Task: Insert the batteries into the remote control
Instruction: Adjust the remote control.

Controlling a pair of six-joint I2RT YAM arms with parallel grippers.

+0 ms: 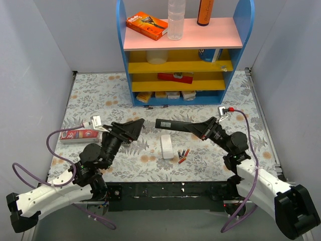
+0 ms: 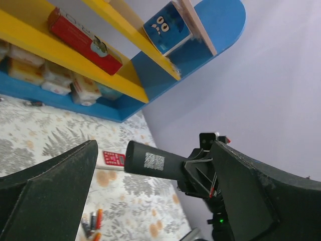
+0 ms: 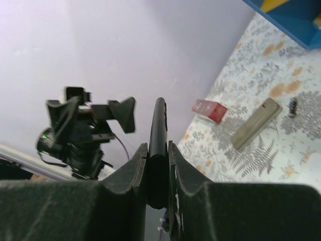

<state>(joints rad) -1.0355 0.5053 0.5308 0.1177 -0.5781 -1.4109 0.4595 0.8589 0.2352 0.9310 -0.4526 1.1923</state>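
The batteries (image 1: 183,155) are lying loose on the table (image 1: 100,95), just beside the white object. Beyond them, the slim black remote control is being pinched above the table by the right gripper (image 1: 203,130) jaws, while the left gripper (image 1: 142,129) jaws are being held spread, gripping nothing. A blue shelf unit (image 1: 178,99) is standing farthest back.

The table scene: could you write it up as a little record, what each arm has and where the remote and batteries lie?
left fingers: open, holding nothing
right fingers: shut on the slim black remote
black remote: above the table, in the right fingers
batteries: loose on the table, on the white object's right
batteries in remote: not yet
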